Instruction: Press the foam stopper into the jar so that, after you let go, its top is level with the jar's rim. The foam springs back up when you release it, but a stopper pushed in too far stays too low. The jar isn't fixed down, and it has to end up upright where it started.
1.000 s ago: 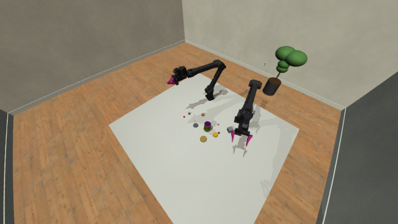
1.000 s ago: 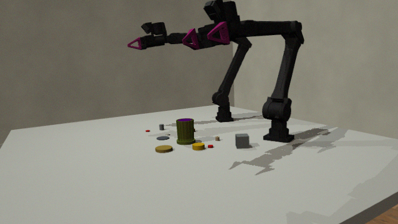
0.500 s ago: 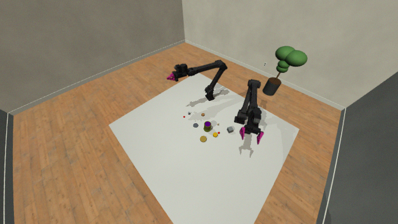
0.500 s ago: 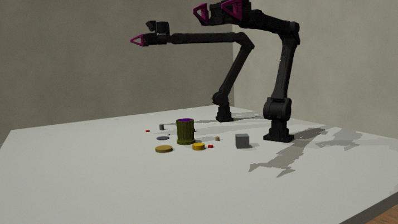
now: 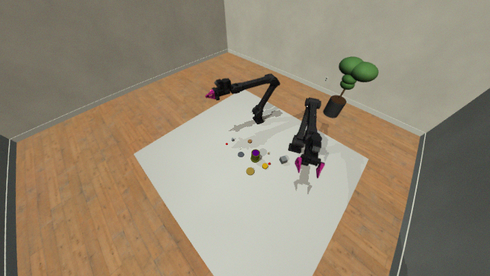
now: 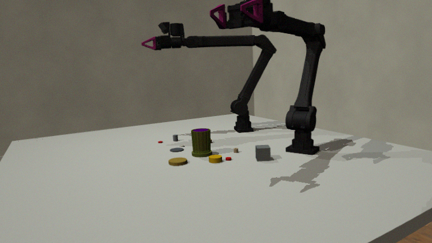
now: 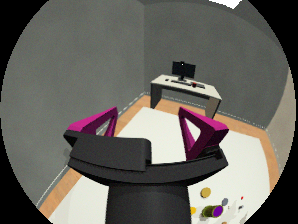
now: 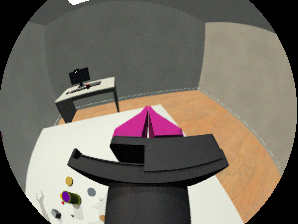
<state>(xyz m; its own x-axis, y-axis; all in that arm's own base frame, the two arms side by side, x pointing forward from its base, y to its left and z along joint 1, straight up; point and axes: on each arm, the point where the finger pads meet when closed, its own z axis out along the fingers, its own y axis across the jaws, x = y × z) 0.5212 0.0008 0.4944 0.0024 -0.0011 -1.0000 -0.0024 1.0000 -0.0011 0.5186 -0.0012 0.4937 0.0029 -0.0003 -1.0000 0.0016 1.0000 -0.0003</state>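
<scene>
The olive ribbed jar (image 5: 255,156) (image 6: 201,142) stands upright near the middle of the table. The purple foam stopper (image 5: 255,152) (image 6: 201,130) sits in its mouth, its top about at the rim. My left gripper (image 5: 309,166) (image 6: 236,13) is open and empty, high above the table to one side of the jar. My right gripper (image 5: 211,94) (image 6: 149,43) is shut on nothing, held high above the table, to one side of the jar. The left wrist view shows its open fingers with the jar (image 7: 212,209) far below. The right wrist view shows its shut fingers (image 8: 148,124) and the jar (image 8: 69,197).
Around the jar lie a grey cube (image 6: 262,152), a yellow disc (image 6: 215,158), an olive disc (image 6: 178,161), a flat grey disc (image 6: 176,149), a small grey cylinder (image 6: 175,138) and small red pieces (image 6: 228,158). A potted plant (image 5: 343,89) stands on the floor behind the table.
</scene>
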